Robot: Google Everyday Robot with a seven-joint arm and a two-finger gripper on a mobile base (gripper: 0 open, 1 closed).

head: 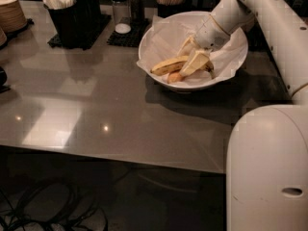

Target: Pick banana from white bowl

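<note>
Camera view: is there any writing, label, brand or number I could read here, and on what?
None readable.
The white bowl, the banana, the black holder and the robot's white arm show no writing.
The gripper, down in the bowl at the banana, bears no label either.
</note>
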